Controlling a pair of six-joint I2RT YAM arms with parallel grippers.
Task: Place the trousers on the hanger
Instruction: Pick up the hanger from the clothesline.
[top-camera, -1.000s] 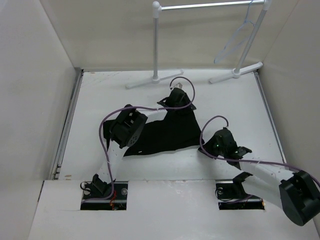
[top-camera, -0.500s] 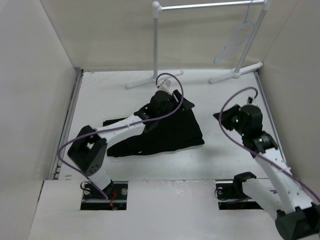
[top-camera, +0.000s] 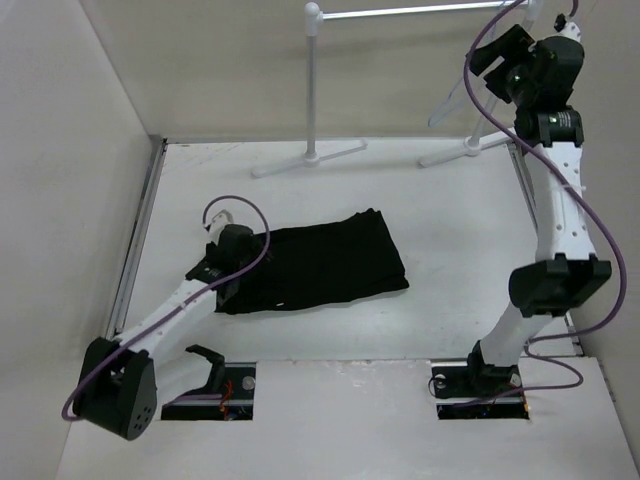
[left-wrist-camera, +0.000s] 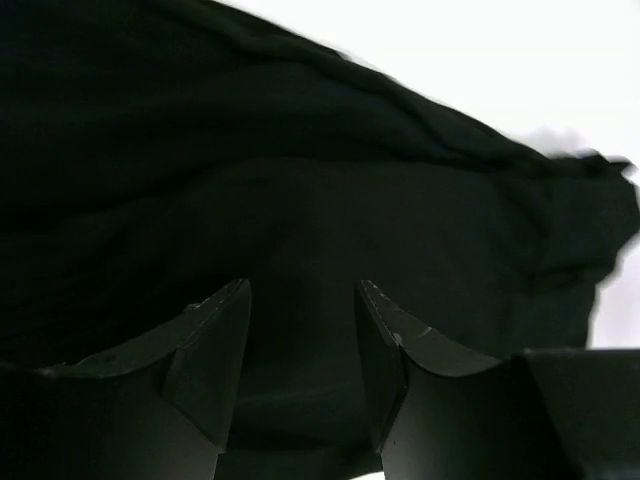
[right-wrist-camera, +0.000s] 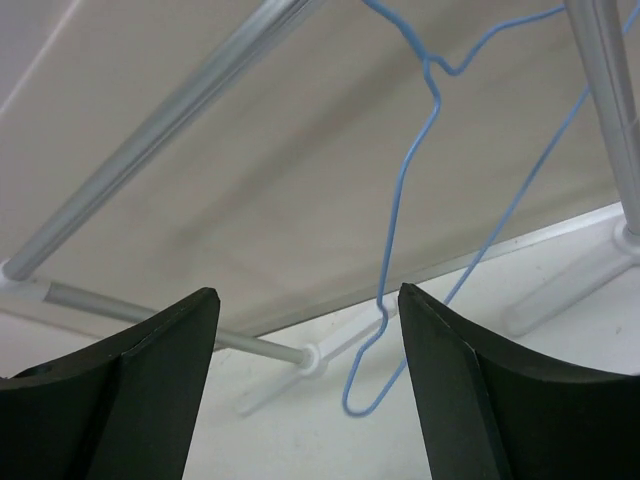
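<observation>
Robotics lab rig, pretty clearly: a white table (top-camera: 450, 210) is boxed in by plain beige panels (top-camera: 60, 180), cabled robot arms (top-camera: 565, 200) are bolted at its near edge, and a clothes rack (top-camera: 313, 90) is stood on it.

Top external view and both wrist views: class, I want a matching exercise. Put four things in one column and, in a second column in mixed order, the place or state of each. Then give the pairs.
Column one
1. black fabric trousers
2. thin pale-blue wire hanger
3. left gripper
4. right gripper

Column two
A. hanging on the rail of the white metal rack
B. open, raised high, facing the hanger
C. lying flat on the white table
D. open, low, close to the dark cloth

Pairs: 1-C, 2-A, 3-D, 4-B
</observation>
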